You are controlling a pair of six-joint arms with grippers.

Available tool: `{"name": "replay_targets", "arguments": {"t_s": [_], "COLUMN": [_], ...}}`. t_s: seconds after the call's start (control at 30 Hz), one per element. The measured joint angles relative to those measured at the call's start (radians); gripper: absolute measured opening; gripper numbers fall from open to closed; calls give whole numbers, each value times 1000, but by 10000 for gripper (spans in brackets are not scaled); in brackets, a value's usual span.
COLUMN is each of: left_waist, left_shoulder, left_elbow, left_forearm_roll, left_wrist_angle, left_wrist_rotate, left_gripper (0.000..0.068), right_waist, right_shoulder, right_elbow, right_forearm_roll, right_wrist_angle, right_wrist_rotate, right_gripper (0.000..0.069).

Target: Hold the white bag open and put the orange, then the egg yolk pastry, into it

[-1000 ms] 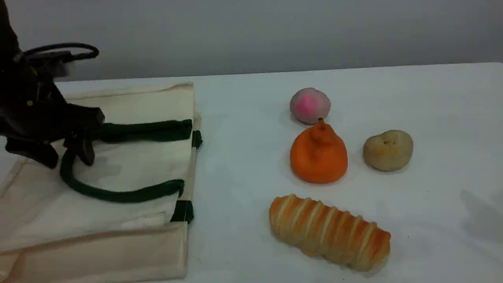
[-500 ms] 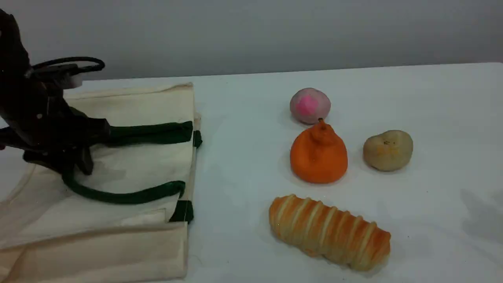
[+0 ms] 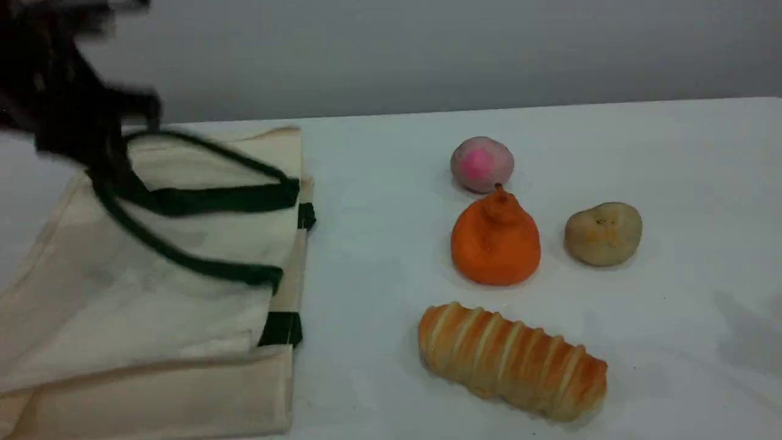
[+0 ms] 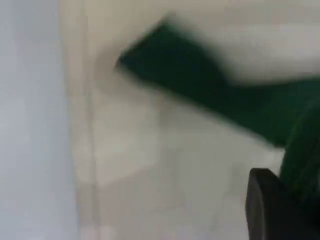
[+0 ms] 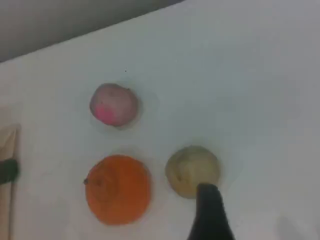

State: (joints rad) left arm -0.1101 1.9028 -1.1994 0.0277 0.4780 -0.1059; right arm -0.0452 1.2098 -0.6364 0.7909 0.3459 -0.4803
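Above the white bag [image 3: 153, 293], left tool [image 3: 101, 162] raised, clamped on green handle [image 3: 183, 256].

I see my left claw [image 3: 113, 165] lifting the white bag [image 3: 153, 305] by its green handle [image 3: 183, 260]. The orange [image 3: 495, 239] and egg yolk pastry [image 3: 603, 233] sit far right of it.

- Scene cam looked down at a slant across the table [image 3: 391, 140], bag left, food right.
- Left wrist cam sat v. close over the white bag [image 4: 165, 170], blurred.
- Right wrist cam looked down from higher; shared the orange [image 5: 118, 188] w/ scene cam.
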Motion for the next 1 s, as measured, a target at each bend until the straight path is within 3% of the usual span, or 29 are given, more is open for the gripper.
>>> {"name": "replay_targets", "arguments": {"t_s": [0.2, 0.33, 0.53, 0.77, 1.0], "left_waist": [-38, -95, -144, -183, -184], "left_shoulder": [-118, -187, -246, -319, -370], "left_elbow": [-100, -219, -310, -310, -310], "left_forearm_roll": [-79, -141, -132, -130, -128], "left_wrist_angle": [118, 282, 426, 539, 576], "left_wrist_rotate": [97, 180, 180, 204, 204], "left_gripper": [73, 73, 73, 73, 73], "right_waist": [94, 179, 288, 346, 346], "right_shoulder": [3, 47, 175, 323, 404], "right_elbow": [0, 0, 0, -18, -122], "right_forearm_roll": [70, 146, 206, 205, 203], "right_wrist_angle": [-31, -97, -224, -364, -312], "right_wrist_rotate": [-74, -144, -228, -262, -298], "right_gripper": [442, 442, 442, 442, 442]}}
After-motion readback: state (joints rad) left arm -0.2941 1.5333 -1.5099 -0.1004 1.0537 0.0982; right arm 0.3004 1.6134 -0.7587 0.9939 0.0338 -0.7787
